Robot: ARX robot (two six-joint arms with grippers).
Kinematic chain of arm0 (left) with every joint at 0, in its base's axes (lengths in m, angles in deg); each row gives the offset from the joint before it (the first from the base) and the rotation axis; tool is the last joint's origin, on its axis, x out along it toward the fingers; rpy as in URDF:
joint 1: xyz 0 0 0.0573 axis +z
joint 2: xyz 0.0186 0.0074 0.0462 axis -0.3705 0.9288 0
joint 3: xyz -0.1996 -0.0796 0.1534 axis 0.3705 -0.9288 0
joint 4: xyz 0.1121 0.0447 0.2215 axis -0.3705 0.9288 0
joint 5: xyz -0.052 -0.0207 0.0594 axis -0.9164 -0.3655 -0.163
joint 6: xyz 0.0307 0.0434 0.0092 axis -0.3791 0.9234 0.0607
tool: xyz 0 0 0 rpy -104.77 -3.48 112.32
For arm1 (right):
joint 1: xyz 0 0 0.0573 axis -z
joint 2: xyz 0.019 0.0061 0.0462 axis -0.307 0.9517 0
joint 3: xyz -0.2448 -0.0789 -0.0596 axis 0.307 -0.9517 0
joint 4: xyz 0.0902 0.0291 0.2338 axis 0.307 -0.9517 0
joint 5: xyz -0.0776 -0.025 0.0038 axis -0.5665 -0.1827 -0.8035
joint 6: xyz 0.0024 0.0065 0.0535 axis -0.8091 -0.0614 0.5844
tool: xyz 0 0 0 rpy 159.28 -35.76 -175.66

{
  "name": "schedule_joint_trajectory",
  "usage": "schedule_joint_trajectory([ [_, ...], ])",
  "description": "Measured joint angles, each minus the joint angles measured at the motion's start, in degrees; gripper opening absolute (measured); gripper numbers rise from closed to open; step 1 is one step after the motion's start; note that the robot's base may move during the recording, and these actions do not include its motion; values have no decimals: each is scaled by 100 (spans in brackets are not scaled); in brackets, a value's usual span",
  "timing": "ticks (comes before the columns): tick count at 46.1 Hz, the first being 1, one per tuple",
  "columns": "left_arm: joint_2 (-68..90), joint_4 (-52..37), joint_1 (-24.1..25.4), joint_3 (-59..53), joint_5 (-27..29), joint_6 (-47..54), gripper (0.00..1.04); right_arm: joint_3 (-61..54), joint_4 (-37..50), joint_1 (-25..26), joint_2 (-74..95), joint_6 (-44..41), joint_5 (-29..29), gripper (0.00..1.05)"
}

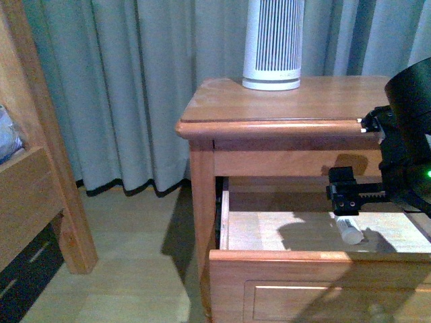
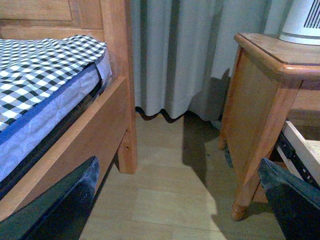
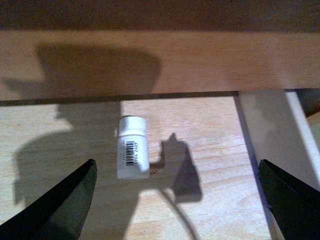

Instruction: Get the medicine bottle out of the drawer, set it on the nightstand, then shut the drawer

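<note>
Front view: the nightstand [image 1: 283, 104] carried a white ribbed device [image 1: 272, 44] on its top. The drawer [image 1: 316, 259] stood pulled out, and the medicine bottle [image 1: 349, 230] lay on its side on the drawer floor near the right side. The right gripper [image 1: 348, 202] hung just above the bottle.

Left wrist view: the left gripper [image 2: 177, 165] was spread wide and held nothing, above bare floor [image 2: 165, 200] between the bed frame [image 2: 100, 130] and the nightstand's side.

Right wrist view: the right gripper's fingers [image 3: 60, 210] were spread apart. The bottle, barcode label facing up, lay on the drawer floor between them, nearer one finger and touched by neither.
</note>
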Motion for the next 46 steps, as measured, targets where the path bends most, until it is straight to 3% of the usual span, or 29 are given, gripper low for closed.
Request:
schedule_joint_trajectory([
  [34, 0, 0, 0, 0, 2, 0, 98, 584, 1099, -57, 1838, 22, -42, 98],
  [36, 0, 0, 0, 0, 0, 0, 98, 597, 1147, -52, 1884, 35, -28, 94],
  [46, 0, 0, 0, 0, 0, 0, 98, 599, 1331, -48, 2061, 120, 107, 49],
])
